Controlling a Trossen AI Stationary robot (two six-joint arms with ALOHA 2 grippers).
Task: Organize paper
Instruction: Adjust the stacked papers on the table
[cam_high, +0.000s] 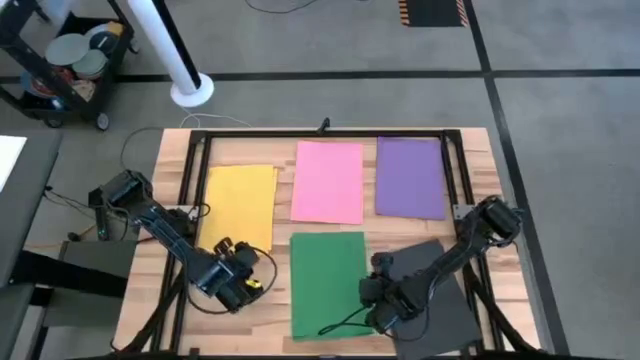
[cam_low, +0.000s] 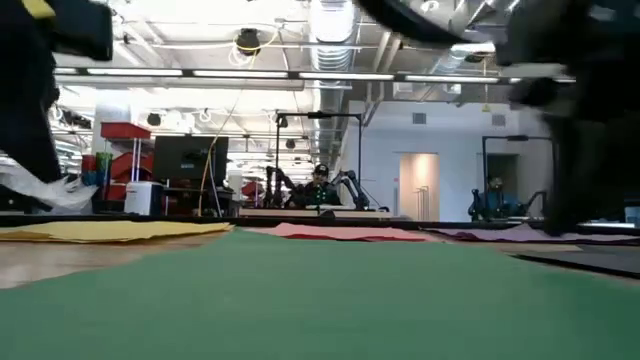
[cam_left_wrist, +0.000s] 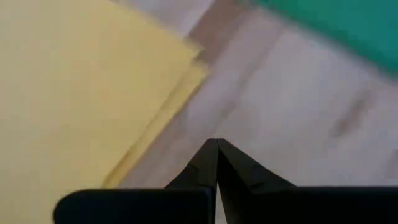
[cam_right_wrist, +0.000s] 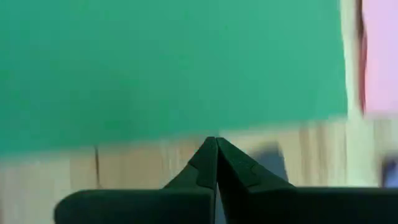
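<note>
Five piles of paper lie flat on the wooden table. Yellow (cam_high: 240, 205), pink (cam_high: 328, 182) and purple (cam_high: 410, 178) form the far row. Green (cam_high: 328, 285) and black (cam_high: 435, 300) lie in front of them. My left gripper (cam_high: 250, 270) is shut over bare wood between the yellow pile's near corner (cam_left_wrist: 186, 53) and the green pile (cam_left_wrist: 336, 25). My right gripper (cam_high: 370, 290) is shut, pointing toward the table's left. It is over the wood strip (cam_right_wrist: 143, 162) between the green pile (cam_right_wrist: 168, 68) and the black one.
A black metal frame (cam_high: 325, 133) runs around the table top, with rails down both sides. Cables trail by each arm (cam_high: 340, 322). A cart (cam_high: 70, 70) and a white post (cam_high: 190, 88) stand on the floor beyond the far left corner.
</note>
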